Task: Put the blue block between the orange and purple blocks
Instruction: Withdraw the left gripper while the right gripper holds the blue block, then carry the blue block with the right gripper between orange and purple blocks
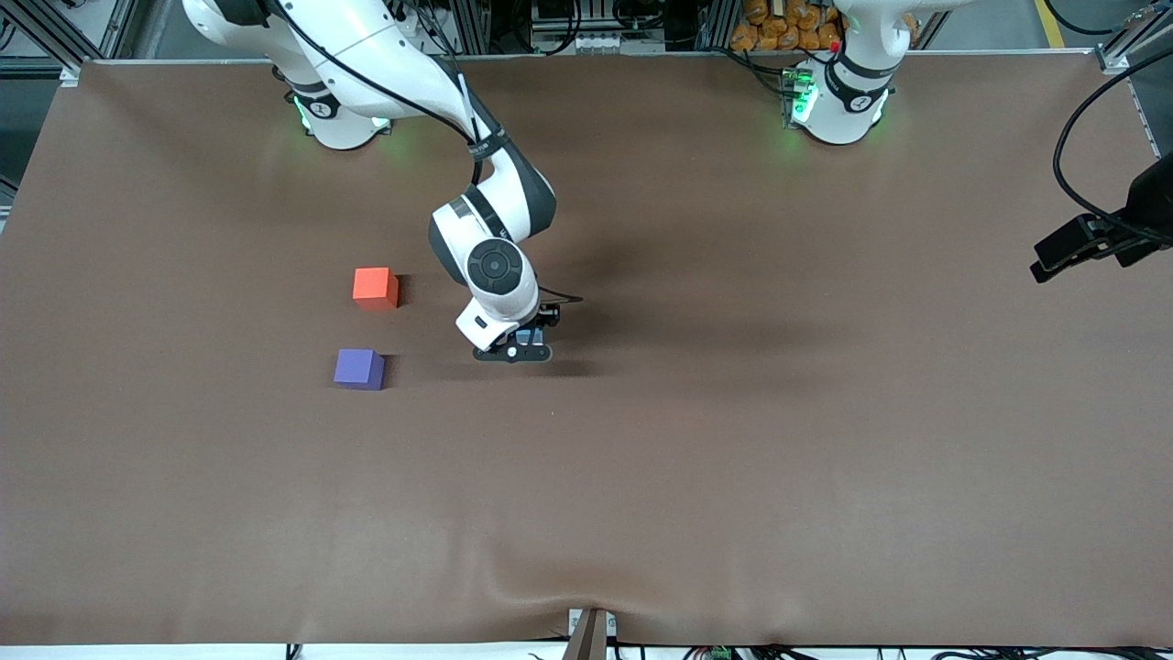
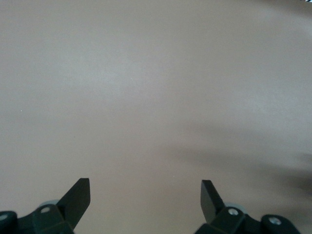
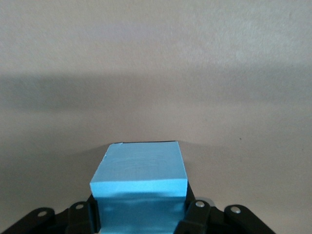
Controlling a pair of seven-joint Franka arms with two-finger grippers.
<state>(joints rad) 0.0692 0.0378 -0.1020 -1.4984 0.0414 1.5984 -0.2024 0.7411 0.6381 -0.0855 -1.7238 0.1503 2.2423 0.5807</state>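
Observation:
The light blue block sits between the fingers of my right gripper, which is shut on it. In the front view that gripper is down at the table surface, and the arm hides most of the block. The orange block and the purple block lie apart on the brown table, the purple one nearer the front camera, with a bare gap between them. The right gripper is a short way from them toward the left arm's end. My left gripper is open over bare table and waits at that far end.
The brown cloth covers the whole table and has a wrinkle at its front edge near a small fixture. Both robot bases stand along the back edge.

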